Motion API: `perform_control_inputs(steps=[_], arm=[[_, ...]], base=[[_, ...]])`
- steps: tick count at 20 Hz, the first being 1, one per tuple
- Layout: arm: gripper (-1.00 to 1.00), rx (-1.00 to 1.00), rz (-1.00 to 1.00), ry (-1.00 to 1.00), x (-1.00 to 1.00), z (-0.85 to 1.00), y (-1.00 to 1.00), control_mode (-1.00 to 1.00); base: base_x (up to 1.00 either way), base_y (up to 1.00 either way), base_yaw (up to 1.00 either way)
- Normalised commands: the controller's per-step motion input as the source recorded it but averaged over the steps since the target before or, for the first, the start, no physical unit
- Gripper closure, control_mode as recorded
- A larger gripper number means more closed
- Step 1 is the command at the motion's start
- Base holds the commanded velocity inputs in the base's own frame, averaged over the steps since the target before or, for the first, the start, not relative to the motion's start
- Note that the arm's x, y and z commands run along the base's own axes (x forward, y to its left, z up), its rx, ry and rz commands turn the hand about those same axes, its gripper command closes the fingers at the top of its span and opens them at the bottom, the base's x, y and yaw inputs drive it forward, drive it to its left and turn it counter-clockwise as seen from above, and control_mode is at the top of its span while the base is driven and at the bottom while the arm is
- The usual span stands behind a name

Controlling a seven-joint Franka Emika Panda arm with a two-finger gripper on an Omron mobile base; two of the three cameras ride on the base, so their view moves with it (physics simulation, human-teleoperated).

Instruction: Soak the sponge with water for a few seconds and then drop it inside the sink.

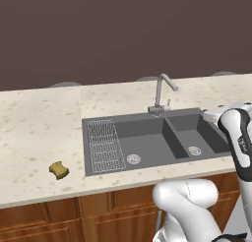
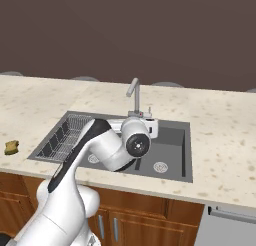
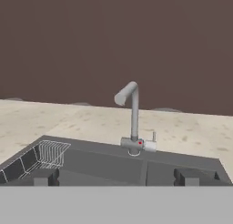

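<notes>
Two basins: the large dark grey rectangular recessed sink (image 1: pixel 147 133) has a bigger left basin and a smaller right one, each with a round silver drain, set into the pale speckled stone desk (image 1: pixel 34 133).
Drainboard: a ribbed wire-grid section (image 1: pixel 104 146) lies along the sink's left end; in the right base view it reads as a wire rack (image 2: pixel 62 137).
Sponge: the small mustard-yellow block with notched sides (image 1: pixel 59 170) sits on the desk left of the sink, well apart from its rim and near the desk's front edge; the right base view shows it at the far left (image 2: pixel 11 147).
Faucet: the grey gooseneck faucet (image 1: pixel 161 92) stands behind the divider between the basins, its spout turned toward the right basin in the left base view; a small lever with a red dot is at its base (image 3: pixel 141 144).
Water: no stream is visible at the spout (image 3: pixel 121 98).
Hand: the two-finger hand (image 3: pixel 116 176) hangs over the sink and looks toward the faucet; its two dark fingertips (image 3: pixel 44 176) stand wide apart with nothing between them.
Arm: the white arm with dark joints (image 2: pixel 117 145) reaches over the desk's front edge above the sink, its wrist covering part of the basins.
Backdrop: a plain dark brown wall (image 1: pixel 123 34) rises behind the desk; wooden cabinet fronts (image 1: pixel 49 221) run below.
</notes>
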Motion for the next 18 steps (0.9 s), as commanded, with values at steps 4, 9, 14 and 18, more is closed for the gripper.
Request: perform_control_inputs(steps=[4, 9, 14, 18], arm=[[-1.00, 0.00, 0.00, -0.05, 0.22, -0.39, 0.00, -1.00], [-1.00, 0.00, 0.00, -0.10, 0.40, -0.29, 0.00, -1.00], [-1.00, 0.00, 0.01, -0.01, 0.42, -0.01, -0.01, -1.00], [-1.00, 0.00, 0.00, 0.00, 0.22, 0.01, -0.01, -1.00]], base=[[0.00, 0.00, 0.00], [0.00, 0.00, 0.00], [0.00, 0.00, 0.00], [0.00, 0.00, 0.00]])
